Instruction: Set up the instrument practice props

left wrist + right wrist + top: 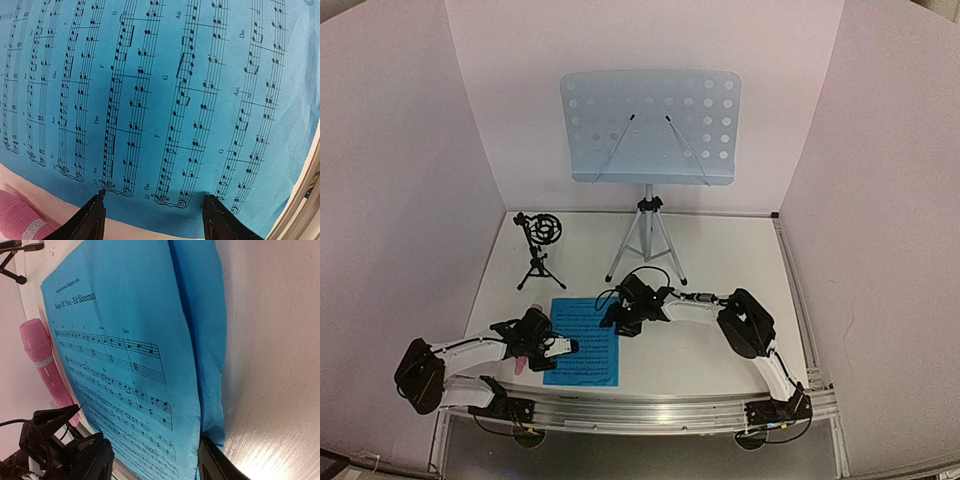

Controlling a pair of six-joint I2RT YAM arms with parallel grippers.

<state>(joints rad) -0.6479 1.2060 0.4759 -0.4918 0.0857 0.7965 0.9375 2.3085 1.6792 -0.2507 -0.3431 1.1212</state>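
Table (pixel 720 250): white.
12 o'clock: music stand (pixel 648 140) on tripod.
10 o'clock: black mic stand (pixel 540 250).
8 o'clock: blue sheet-music pages (pixel 582 340), overlapped, lying flat; pink microphone (pixel 42 360) beside their left edge.

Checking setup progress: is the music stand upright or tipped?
Upright: the music stand rests on its spread tripod legs, with the perforated desk raised high.

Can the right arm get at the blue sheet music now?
Probably yes: the right gripper is open just above the sheet music, nothing between them, though it lies flat on the table.
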